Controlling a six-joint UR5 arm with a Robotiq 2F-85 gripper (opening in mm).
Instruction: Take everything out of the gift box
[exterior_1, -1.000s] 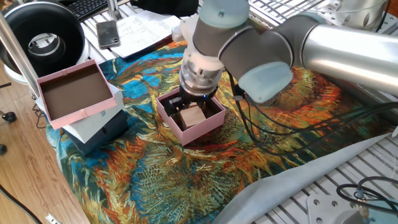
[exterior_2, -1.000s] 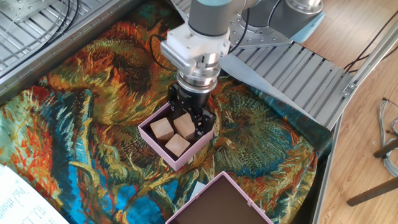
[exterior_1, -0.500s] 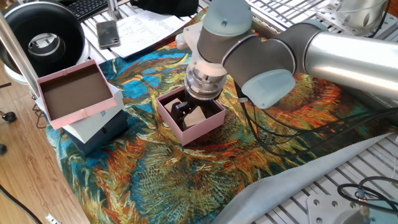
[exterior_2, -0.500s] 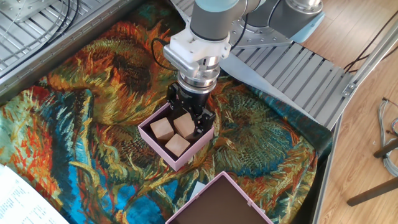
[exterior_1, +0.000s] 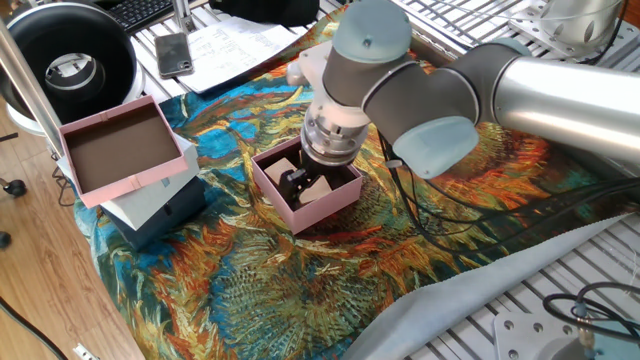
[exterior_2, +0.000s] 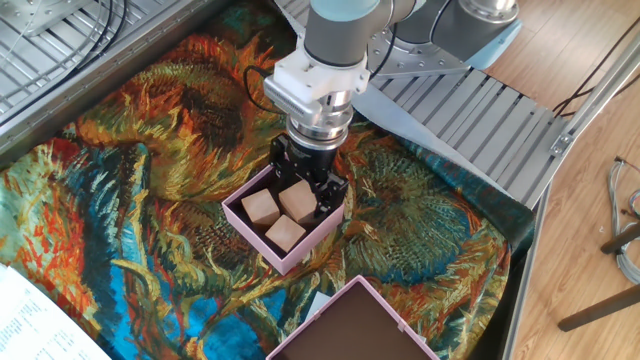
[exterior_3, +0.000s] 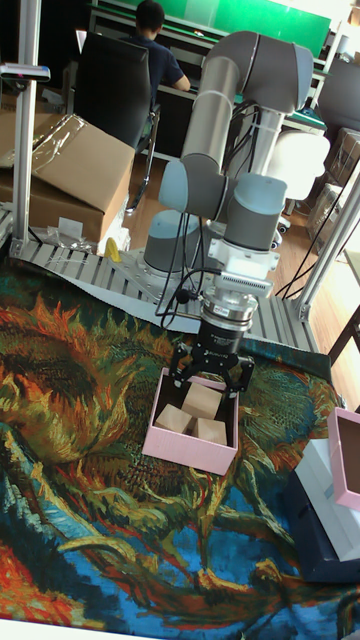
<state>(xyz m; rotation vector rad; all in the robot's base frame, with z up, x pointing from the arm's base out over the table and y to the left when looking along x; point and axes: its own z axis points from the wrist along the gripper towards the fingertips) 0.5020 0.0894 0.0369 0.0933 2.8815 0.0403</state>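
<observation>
One fixed view
Box: the small pink gift box (exterior_1: 305, 190) sits on the painted cloth (exterior_1: 260, 270), near its middle.
Gripper: the gripper (exterior_1: 303, 185) reaches down into the box; 2 tan cubes show beside the dark fingers.
Jaws: from this side I cannot tell how wide they stand.
Neighbours: a larger pink tray (exterior_1: 118, 150) rests on a white and navy box (exterior_1: 160, 210), well apart at the cloth's edge.

The other fixed view
Contents: 3 cubes are all inside the gift box (exterior_2: 285, 222). The cube at the back (exterior_2: 296, 199) lies between the fingers; the left cube (exterior_2: 260, 209) and the front cube (exterior_2: 285, 233) lie just beside it.
Gripper: the gripper (exterior_2: 308, 188) is low, fingertips below the rim.
Jaws: spread to about 1 cube's width, 1 finger on each side of the back cube. Whether they already press it, I cannot tell.

Tall fixed view
Box: the gift box (exterior_3: 192, 432) is just in front of the arm's base side, on the cloth.
Gripper: the gripper (exterior_3: 208, 385) straddles the back cube (exterior_3: 203, 399), which seems to sit a little higher than the other 2.

Progress
Done: no cube lies outside the box, so 0 of 3 are removed.
Left: I judge this is the grasp of cube 1; lifting it out, then the other 2, is all to do.
</observation>
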